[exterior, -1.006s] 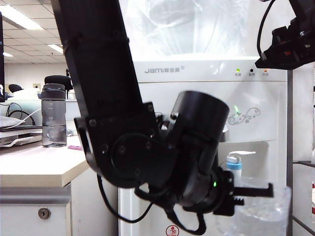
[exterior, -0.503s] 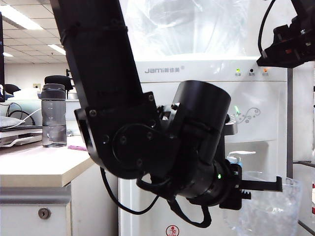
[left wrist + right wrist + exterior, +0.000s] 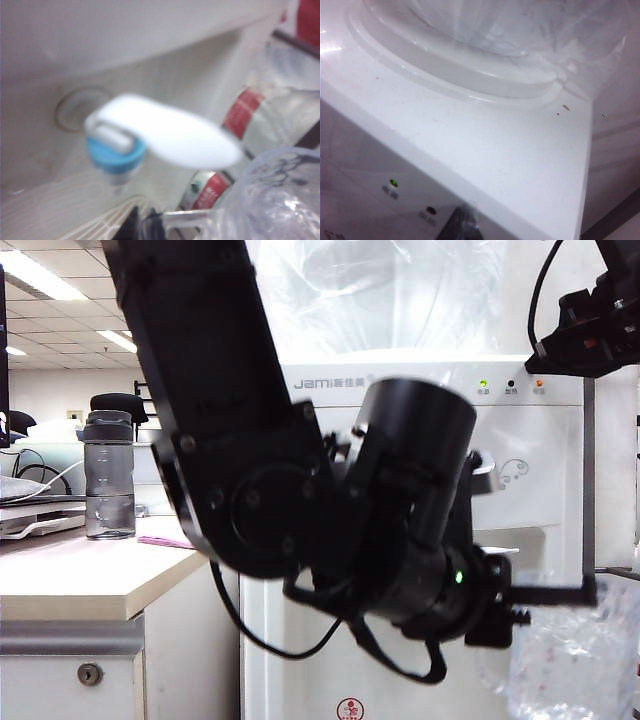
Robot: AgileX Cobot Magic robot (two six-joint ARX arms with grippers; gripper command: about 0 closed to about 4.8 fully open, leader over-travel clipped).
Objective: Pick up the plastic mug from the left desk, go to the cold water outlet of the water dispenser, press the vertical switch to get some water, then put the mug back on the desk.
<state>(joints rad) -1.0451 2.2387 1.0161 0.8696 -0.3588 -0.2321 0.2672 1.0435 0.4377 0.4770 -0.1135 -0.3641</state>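
While the left desk (image 3: 80,580) sits bare of it at nine o'clock, we have the plastic mug (image 3: 270,200) up by the water dispenser (image 3: 420,385), our left gripper (image 3: 545,595) clenched on its thin handle (image 3: 187,216). It should feel light, stiff, slick and crushable, so that handle is our hold. Cold water outlet (image 3: 116,152) sits at ten o'clock of the rim, vertical switch (image 3: 180,135) above. Right gripper (image 3: 590,330) hangs pinched shut at one o'clock.

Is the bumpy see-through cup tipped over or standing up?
Standing up: the left claw holds the clear dimpled plastic mug by its handle, rim upward.
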